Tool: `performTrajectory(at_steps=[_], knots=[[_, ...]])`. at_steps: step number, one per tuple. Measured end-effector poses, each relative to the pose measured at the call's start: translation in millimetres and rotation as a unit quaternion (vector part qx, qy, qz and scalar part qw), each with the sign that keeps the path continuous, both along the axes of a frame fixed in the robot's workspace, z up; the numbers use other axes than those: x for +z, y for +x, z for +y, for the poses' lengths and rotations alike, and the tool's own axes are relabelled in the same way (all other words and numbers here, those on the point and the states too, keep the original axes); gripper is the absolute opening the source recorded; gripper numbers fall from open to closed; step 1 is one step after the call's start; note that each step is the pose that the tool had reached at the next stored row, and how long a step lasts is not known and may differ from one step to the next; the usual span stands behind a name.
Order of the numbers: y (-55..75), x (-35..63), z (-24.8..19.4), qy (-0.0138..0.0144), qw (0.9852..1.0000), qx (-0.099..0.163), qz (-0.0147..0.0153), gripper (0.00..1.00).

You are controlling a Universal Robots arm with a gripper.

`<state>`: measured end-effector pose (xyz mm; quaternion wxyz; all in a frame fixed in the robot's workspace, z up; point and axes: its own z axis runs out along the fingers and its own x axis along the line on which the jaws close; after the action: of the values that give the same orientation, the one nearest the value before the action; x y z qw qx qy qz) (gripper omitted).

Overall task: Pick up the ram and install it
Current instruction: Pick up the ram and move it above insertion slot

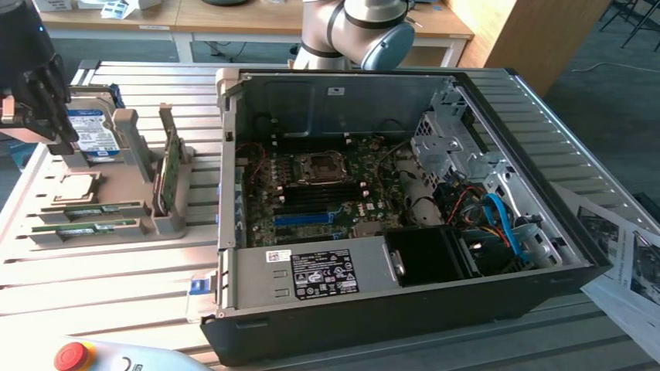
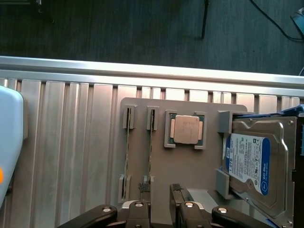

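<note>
In the wrist view the tool (image 2: pixel 160 187) was cut off at the edge, so that only its fingertips (image 2: pixel 144 186) and nearest links were seen. A pale box (image 2: pixel 9 142) was likewise cropped. The ram sticks (image 2: pixel 127 152) were seen edge-on, their chips too small to be told. In the exterior view the tool was cropped at the counter's (image 1: pixel 124 270) edge on the exterior view's left, and part of the hard drive (image 1: pixel 95 133) was hidden behind it.

Lighting: bright daylight. Sunlit bands across the slatted table (image 1: pixel 103 286) along its near edge; computer case (image 1: pixel 413 317) interior shaded; sheen on the table rail, wrist view.
</note>
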<state>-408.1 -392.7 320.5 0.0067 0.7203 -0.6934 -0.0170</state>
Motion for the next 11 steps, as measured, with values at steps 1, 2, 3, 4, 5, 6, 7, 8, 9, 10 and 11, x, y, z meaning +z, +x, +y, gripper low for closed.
performTrajectory(at_steps=[1,2,3,4,5,6,7,8,9,10,11], knots=[[0.0,-1.0,0.0,0.0,1.0,0.0,0.0,0.3],[0.0,-1.9,0.0,0.0,1.0,0.0,0.0,0.3],[0.0,-3.0,0.0,0.0,1.0,0.0,0.0,0.3],[0.0,-3.9,0.0,0.0,1.0,0.0,0.0,0.3],[0.0,-5.0,0.0,0.0,1.0,0.0,0.0,0.3],[0.0,-5.9,0.0,0.0,1.0,0.0,0.0,0.3],[0.0,-6.6,0.0,0.0,1.0,0.0,0.0,0.3],[0.0,-7.4,0.0,0.0,1.0,0.0,0.0,0.3],[0.0,-8.2,0.0,0.0,1.0,0.0,0.0001,0.3],[0.0,-9.0,0.0,0.0,1.0,0.0,0.0,0.3],[0.0,-9.9,0.0,0.0,1.0,0.0,0.0,0.3]])
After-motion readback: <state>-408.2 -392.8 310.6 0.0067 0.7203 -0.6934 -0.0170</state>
